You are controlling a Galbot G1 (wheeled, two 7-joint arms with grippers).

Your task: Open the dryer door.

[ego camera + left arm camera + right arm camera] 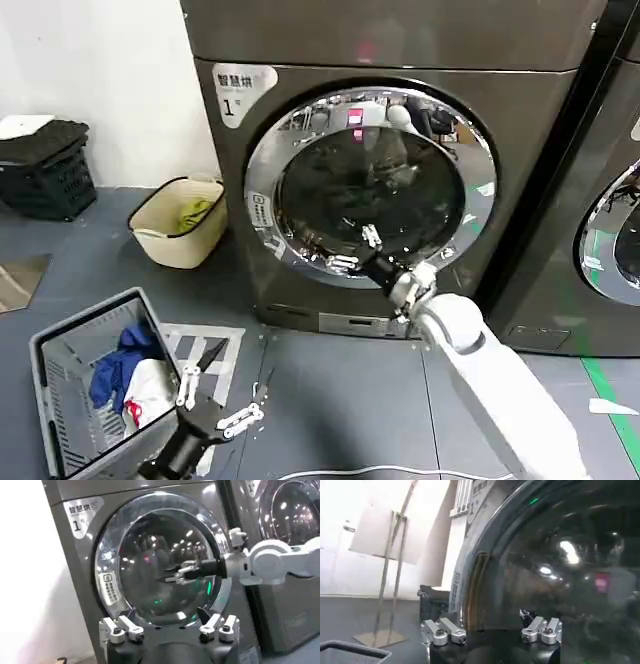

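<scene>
Ahead of me: the dryer door [370,180] sits shut in the grey-brown machine, far centre, with the white "1" label [238,90] at its upper left.
Door surface: I see a wide chrome rim [112,545] around dark glass [570,570] that mirrors room lights.
Right gripper [368,240]: I have it reached forward to the lower middle of the door, fingers parted, nothing between them.
Contact: from the head view the tips lie over the glass just inside the lower rim; whether they touch I cannot tell.
Same gripper from the left wrist camera [181,572]: it points across the glass, fingers spread.
Right wrist camera: the two fingertips [442,632] are spread wide, very close to the glass.
Left gripper [215,400]: low and near on my left, well short of the machine, fingers open and holding nothing.
Left side room: a grey laundry basket [60,350] with clothes sits near, just beside that gripper; a cream bucket [180,225] stands farther back by the machine's left corner.
Right side room: the neighbouring dark machine [600,230] stands close against the dryer.
Floor: open grey floor [340,390] lies between the near arm and the door.
</scene>
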